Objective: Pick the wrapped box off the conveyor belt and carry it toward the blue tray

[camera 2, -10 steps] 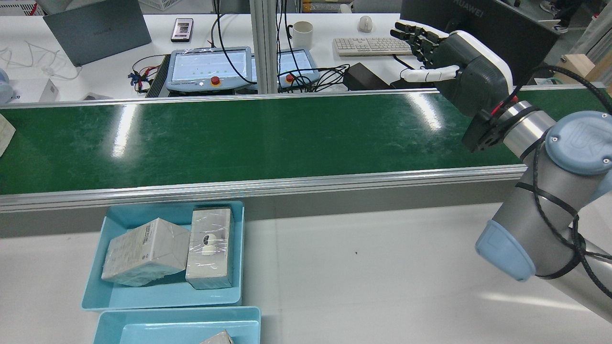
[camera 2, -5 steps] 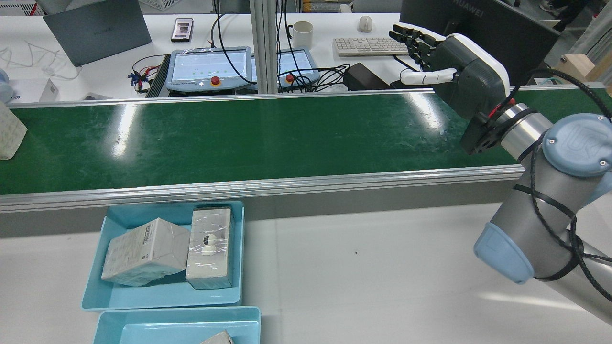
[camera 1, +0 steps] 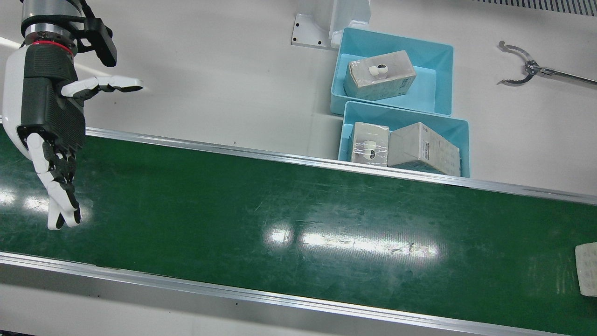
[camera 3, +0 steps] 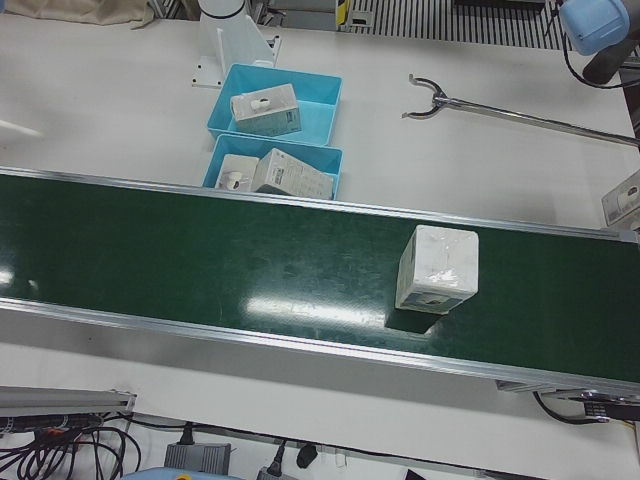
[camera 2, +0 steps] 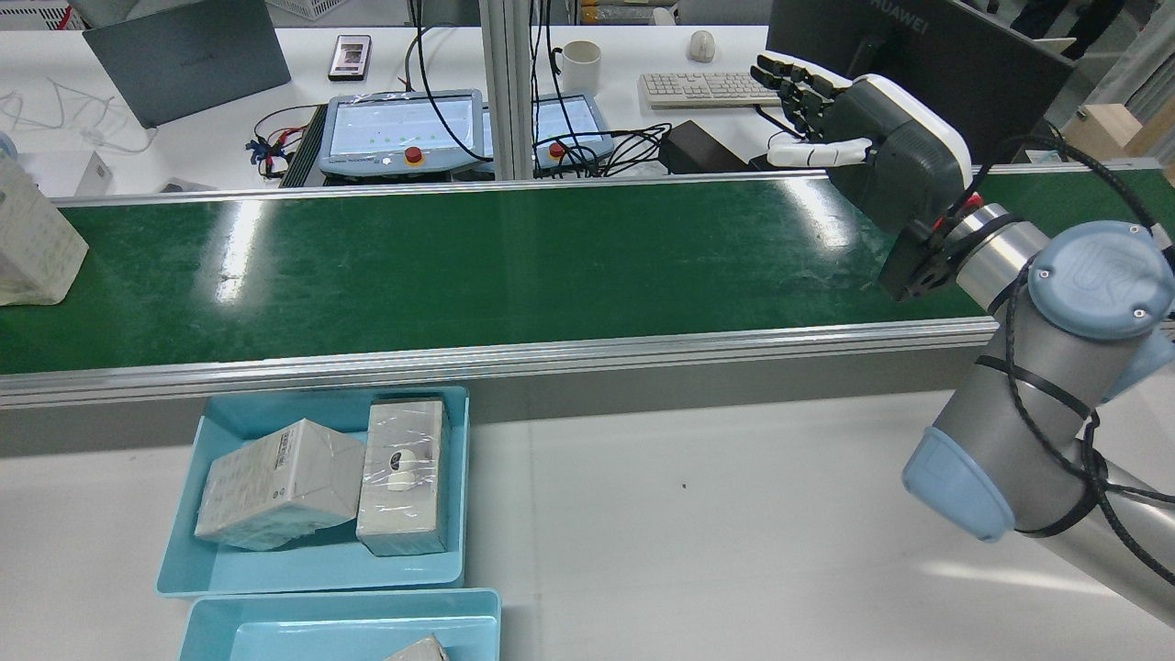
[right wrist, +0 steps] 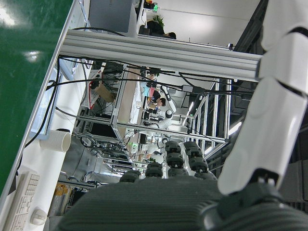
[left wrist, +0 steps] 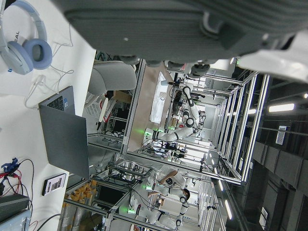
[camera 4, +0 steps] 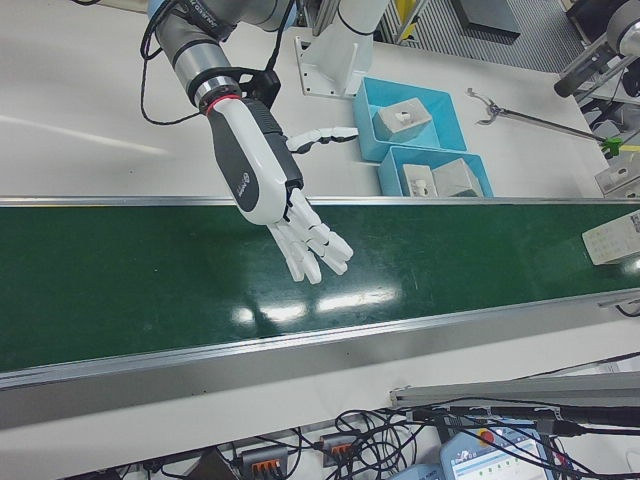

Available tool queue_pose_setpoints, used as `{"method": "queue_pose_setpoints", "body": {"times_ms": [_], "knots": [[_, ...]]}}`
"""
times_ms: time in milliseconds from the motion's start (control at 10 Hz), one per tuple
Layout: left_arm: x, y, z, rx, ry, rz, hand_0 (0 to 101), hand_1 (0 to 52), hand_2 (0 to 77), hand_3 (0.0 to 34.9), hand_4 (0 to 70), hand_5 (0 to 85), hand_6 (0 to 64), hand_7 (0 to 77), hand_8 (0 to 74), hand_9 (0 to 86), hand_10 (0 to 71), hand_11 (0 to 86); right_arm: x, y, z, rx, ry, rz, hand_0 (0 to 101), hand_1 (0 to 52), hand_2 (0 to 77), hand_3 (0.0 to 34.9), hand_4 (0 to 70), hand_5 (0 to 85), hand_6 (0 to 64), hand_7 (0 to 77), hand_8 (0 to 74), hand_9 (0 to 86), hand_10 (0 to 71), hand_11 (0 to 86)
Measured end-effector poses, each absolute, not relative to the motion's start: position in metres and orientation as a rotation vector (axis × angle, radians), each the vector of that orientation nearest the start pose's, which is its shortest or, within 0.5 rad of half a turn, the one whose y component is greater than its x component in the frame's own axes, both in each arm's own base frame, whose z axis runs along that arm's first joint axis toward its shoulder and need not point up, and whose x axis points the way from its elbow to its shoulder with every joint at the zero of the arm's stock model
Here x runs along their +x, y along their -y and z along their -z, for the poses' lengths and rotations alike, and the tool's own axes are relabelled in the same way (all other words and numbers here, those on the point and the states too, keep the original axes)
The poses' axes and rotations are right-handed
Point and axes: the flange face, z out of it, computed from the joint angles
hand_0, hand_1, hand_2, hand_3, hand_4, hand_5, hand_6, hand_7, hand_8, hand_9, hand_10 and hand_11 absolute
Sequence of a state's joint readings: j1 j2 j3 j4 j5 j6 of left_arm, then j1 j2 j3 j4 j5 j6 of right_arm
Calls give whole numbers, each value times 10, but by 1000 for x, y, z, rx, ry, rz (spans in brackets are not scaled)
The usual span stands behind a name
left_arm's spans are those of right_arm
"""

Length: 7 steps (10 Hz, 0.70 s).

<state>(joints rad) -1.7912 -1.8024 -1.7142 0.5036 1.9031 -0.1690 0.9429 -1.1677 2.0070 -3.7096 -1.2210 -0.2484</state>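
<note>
right hand point(camera 1: 49, 126) spread wide, fingers point(camera 1: 58, 196) extended and apart, thumb stuck out to the side. Holds nothing, touches nothing. It hangs over one end of the conveyor belt point(camera 1: 280, 219), palm roughly facing down the belt's length.

left hand: only its own camera shows it, dark palm edge at top of frame point(left wrist: 192, 19). Can't tell from that whether it is spread or clenched. Nothing visibly in it.

Readable text: "HUAWEI" on the back of the monitor point(camera 2: 918, 37) just beyond the right hand in the rear view. Print on the wrapped box is too small to read.

wrapped box point(camera 3: 437, 268) stands upright on the belt, well apart from the right hand, toward the opposite end. In the rear view it sits at the far edge of frame point(camera 2: 32, 243), hand at the other side.

blue tray point(camera 2: 312, 565) is on the table beside the belt, between hand and box along the belt's run, nearer the box. It already has two wrapped boxes in it. A second tray point(camera 1: 392, 77) sits touching it, one box inside.
</note>
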Motion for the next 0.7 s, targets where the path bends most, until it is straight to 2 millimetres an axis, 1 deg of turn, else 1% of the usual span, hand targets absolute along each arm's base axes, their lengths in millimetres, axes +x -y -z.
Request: {"method": "queue_pose_setpoints", "body": {"times_ms": [100,200,300,400,500,600,700], "knots": [[-217,508,-543,-345,-2104,2405,0,0,11,0,0,11,0,0,0,0,0,0,-184,540,-333,150,-2704,2049,418,93,136,0,60,98,11,49,22,33,5,11],[-217,508,-543,-345,-2104,2405,0,0,5,0,0,11,0,0,0,0,0,0,-184,541,-333,147,-2704,2051,418,93,136,0,60,98,11,49,22,33,5,11],[-217,508,-543,-345,-2104,2405,0,0,5,0,0,11,0,0,0,0,0,0,-183,541,-333,145,-2703,2052,463,153,158,0,71,93,0,49,22,33,5,11],[-217,508,-543,-345,-2104,2405,0,0,5,0,0,11,0,0,0,0,5,0,-183,541,-333,144,-2702,2053,463,153,158,0,71,93,0,49,22,33,5,11],[-217,508,-543,-345,-2104,2405,0,0,5,0,0,11,0,0,0,0,0,0,-184,541,-333,144,-2702,2054,468,153,158,0,71,60,0,27,22,33,5,11],[-217,508,-543,-345,-2104,2405,0,0,5,0,0,11,0,0,0,0,0,0,-184,541,-334,145,-2702,2055,478,175,164,0,71,76,0,38,22,22,5,22],[-217,508,-543,-345,-2104,2405,0,0,5,0,0,11,0,0,0,0,5,0,-185,542,-334,145,-2702,2056,478,175,175,0,71,76,0,38,22,22,5,22]]}}
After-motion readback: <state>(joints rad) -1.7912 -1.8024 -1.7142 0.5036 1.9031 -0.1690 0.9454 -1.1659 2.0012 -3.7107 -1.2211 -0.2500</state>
